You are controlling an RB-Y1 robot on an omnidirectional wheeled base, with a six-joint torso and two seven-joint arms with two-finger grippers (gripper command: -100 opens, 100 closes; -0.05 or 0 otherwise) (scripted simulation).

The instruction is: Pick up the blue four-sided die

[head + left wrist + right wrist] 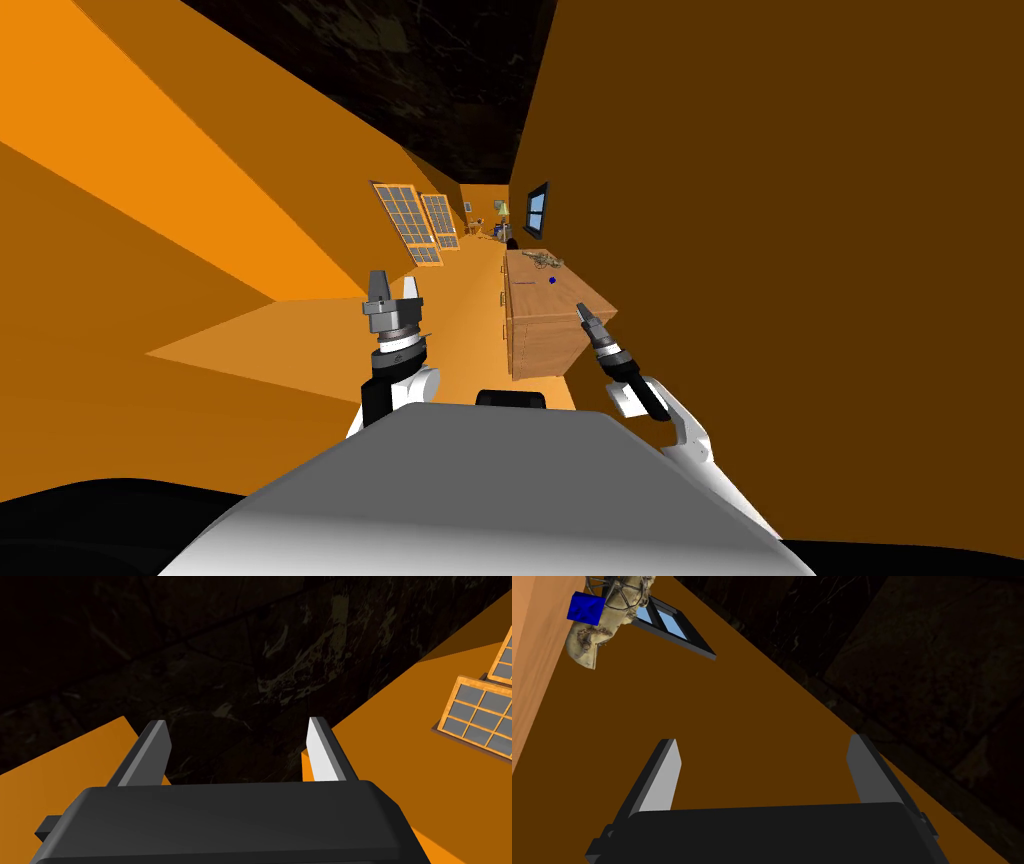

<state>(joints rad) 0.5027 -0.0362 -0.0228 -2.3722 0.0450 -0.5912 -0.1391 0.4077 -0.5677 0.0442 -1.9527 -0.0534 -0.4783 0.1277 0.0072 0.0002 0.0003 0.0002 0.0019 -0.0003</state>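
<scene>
A small blue die (551, 281) lies on top of a wooden dresser (540, 335) along the right wall. In the right wrist view the blue die (586, 608) sits far ahead of the fingers, in front of a pale bony ornament (602, 621). My right gripper (581, 311) hovers over the dresser's near end, open, well short of the die; its fingers (662, 776) hold nothing. My left gripper (392, 288) is raised over the floor left of the dresser, open and empty, fingers (322, 751) apart.
The dresser stands against a brown wall (780, 250) with a dark-framed window (537, 210) above its far end. The ornament (541, 260) lies further along the top. Orange floor (470, 300) runs past it toward small clutter (495, 228); two gridded panels (415, 222) lean on the left wall.
</scene>
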